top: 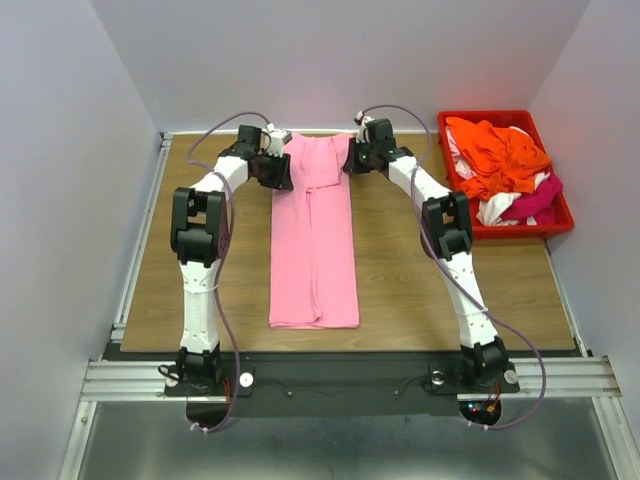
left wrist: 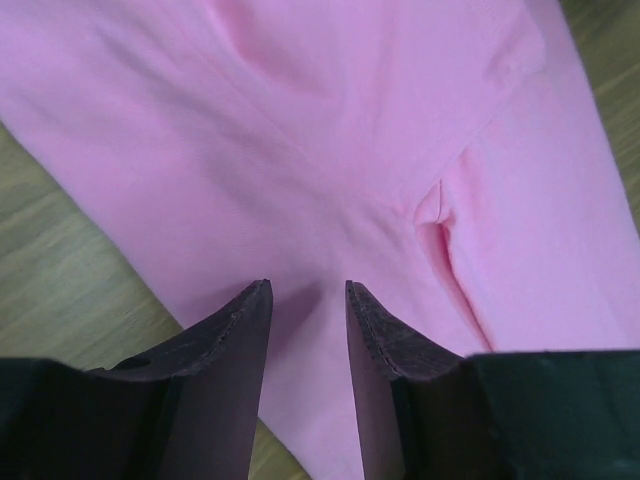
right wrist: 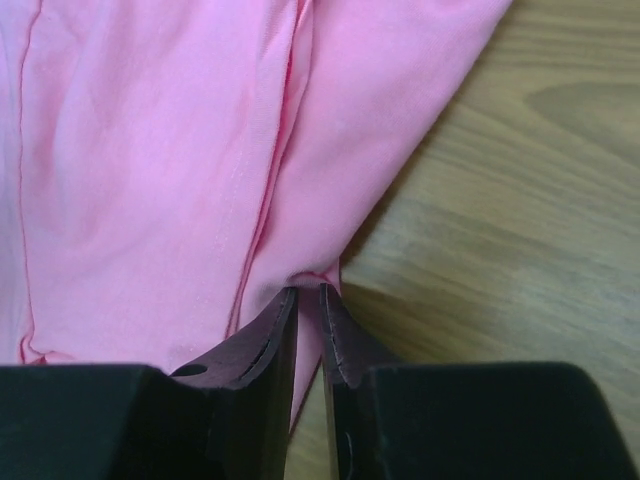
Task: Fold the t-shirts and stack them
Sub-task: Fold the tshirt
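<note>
One pink t-shirt (top: 313, 240), folded narrow, mid-bench (top: 420, 290).
Left pincer (left wrist: 307, 288) apart at far edge; right pincer (right wrist: 308, 290) clamped on cloth.

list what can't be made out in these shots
- Top view: far corners of the pink t-shirt, hidden under both arms.
- Top view: how many shirts fill the red bin; the orange t-shirt covers them.
- Left wrist view: whether the left gripper touches cloth; fingers block it.

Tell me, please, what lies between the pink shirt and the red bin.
Top view: only bare wooden table, crossed by the right arm reaching the pink shirt.
</note>
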Controlling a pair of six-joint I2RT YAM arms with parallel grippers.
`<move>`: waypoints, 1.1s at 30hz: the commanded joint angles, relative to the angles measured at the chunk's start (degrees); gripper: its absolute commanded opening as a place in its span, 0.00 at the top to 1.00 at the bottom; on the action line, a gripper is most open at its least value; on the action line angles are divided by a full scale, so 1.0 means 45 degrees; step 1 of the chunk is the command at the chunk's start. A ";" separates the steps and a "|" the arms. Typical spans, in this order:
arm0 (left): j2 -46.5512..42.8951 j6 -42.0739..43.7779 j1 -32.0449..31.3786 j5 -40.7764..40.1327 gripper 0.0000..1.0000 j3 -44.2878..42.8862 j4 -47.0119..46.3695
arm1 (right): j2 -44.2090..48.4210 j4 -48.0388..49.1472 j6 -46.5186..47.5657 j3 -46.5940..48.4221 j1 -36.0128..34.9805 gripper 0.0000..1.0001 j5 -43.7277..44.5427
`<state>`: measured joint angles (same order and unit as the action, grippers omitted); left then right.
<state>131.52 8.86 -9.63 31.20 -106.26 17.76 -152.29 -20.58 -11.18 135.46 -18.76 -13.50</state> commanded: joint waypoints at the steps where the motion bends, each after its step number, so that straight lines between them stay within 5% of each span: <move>1: 0.0673 -0.0309 0.0011 0.0098 0.54 -0.0935 0.0154 | -0.0591 0.0823 0.0180 0.0698 0.0107 0.78 0.1182; 9: 0.2373 -0.0641 0.0147 -0.0234 0.56 -0.3201 0.0839 | -0.0866 0.1331 0.0219 0.0933 0.0205 0.75 0.1339; 12: 0.2296 -0.0700 0.0225 -0.0176 0.54 -0.3535 0.0819 | -0.0535 0.1506 0.0335 0.1011 0.0205 0.65 0.1047; 16: 0.1517 -0.0739 0.0245 0.0349 0.49 -0.3907 0.0975 | 0.0691 0.1721 0.1348 0.1031 0.0185 0.37 0.0753; 21: -0.1858 -0.0232 0.0284 0.0761 0.40 -0.2408 0.0567 | 0.3601 0.1702 0.2308 -0.0781 0.0185 0.15 -0.0280; 22: -0.2560 -0.0057 0.0303 0.0800 0.32 -0.1243 0.0372 | 0.4187 0.1702 0.2386 -0.1191 0.0185 0.00 -0.0533; 25: -0.5159 0.0938 0.0362 0.0607 0.13 0.0927 -0.0137 | 0.6629 0.1663 0.3554 -0.3397 0.0166 0.00 -0.1510; 33: -1.0454 0.3495 0.0792 0.0273 0.02 0.4214 0.0097 | 1.2861 0.0048 0.7167 -0.9182 0.0049 0.00 -0.4302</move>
<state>89.54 17.54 -6.66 32.38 -92.60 18.37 -98.67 -15.05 11.25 100.42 -18.00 -24.62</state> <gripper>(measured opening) 0.966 0.999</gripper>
